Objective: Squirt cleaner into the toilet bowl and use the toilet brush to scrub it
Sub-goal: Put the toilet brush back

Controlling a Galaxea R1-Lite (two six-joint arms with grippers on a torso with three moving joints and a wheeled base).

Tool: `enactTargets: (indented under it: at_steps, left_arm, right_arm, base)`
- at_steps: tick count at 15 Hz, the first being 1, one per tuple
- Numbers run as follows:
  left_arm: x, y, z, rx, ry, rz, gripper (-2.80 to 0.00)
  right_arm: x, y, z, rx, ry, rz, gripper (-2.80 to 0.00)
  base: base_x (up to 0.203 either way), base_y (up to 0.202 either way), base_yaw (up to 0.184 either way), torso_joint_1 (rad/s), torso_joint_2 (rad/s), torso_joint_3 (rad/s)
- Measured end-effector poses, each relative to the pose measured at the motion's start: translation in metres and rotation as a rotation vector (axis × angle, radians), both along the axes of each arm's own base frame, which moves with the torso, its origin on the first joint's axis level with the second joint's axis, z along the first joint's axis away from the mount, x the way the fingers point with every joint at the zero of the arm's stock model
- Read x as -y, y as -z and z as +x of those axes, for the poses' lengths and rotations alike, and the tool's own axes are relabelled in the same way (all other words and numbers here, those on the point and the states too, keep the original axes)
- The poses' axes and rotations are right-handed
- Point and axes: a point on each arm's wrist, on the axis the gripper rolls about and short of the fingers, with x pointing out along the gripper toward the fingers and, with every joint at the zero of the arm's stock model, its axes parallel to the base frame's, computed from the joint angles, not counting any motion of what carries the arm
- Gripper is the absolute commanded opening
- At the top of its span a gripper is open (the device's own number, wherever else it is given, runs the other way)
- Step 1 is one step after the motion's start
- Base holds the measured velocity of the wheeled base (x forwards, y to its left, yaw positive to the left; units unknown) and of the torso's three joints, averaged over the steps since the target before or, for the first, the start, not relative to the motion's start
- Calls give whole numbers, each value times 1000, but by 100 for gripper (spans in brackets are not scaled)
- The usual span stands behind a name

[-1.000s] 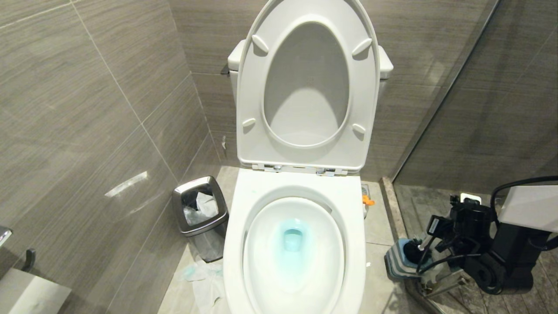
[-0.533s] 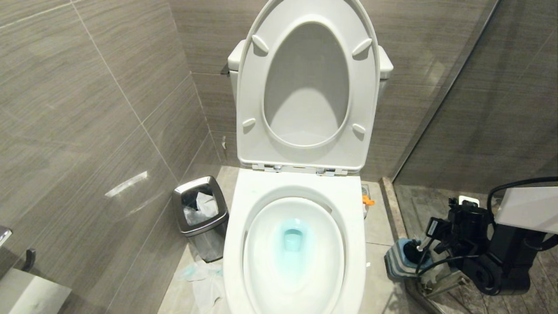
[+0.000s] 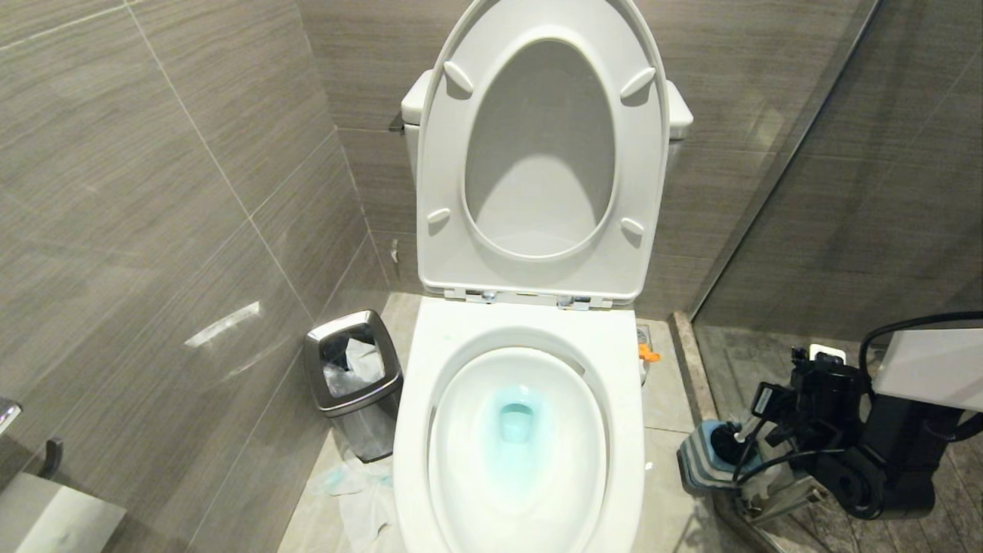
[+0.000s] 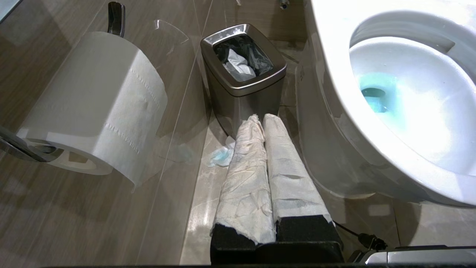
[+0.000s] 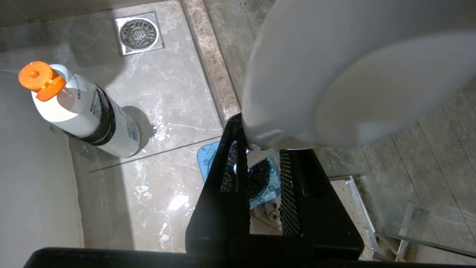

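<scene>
The toilet bowl (image 3: pixel 461 438) stands with seat and lid raised, and blue cleaner tints its water. My right gripper (image 3: pixel 756 434) hangs low to the right of the toilet, shut on the slim white handle of the toilet brush (image 5: pixel 334 74), whose rounded knob looms close in the right wrist view. The black bristle head (image 5: pixel 260 175) sits in the grey-and-blue holder (image 3: pixel 695 461) on the floor. A white cleaner bottle (image 5: pixel 81 111) with an orange cap stands beside the toilet base. My left gripper (image 4: pixel 260 119), its fingers wrapped in white paper, is shut and empty, between the paper roll and the bowl (image 4: pixel 420 111).
A steel waste bin (image 3: pixel 353 376) with a liner stands left of the toilet, with crumpled tissue (image 3: pixel 361 491) on the floor by it. A toilet paper roll (image 4: pixel 93 104) hangs on the left wall. A glass partition (image 3: pixel 768 192) and a floor drain (image 5: pixel 138 33) lie right.
</scene>
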Motion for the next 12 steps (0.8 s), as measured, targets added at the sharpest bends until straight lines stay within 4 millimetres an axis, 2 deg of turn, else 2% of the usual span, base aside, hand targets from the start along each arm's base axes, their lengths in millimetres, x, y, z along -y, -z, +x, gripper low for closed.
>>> enactTargets:
  at_steps: [6, 7, 8, 12]
  left_arm:
    - [0, 0, 0, 0, 0, 0, -280]
    - [0, 0, 0, 0, 0, -1, -280]
    - [0, 0, 0, 0, 0, 0, -280]
    - [0, 0, 0, 0, 0, 0, -280]
  right_arm:
    - [0, -3, 1, 10, 0, -3, -280]
    - [0, -3, 1, 8, -2, -8, -189]
    - [0, -3, 1, 3, -4, -14, 0]
    - [0, -4, 1, 4, -6, -18, 0]
  base:
    - [0, 0, 0, 0, 0, 0]
    - [0, 0, 0, 0, 0, 0]
    - [0, 0, 0, 0, 0, 0]
    - [0, 0, 0, 0, 0, 0]
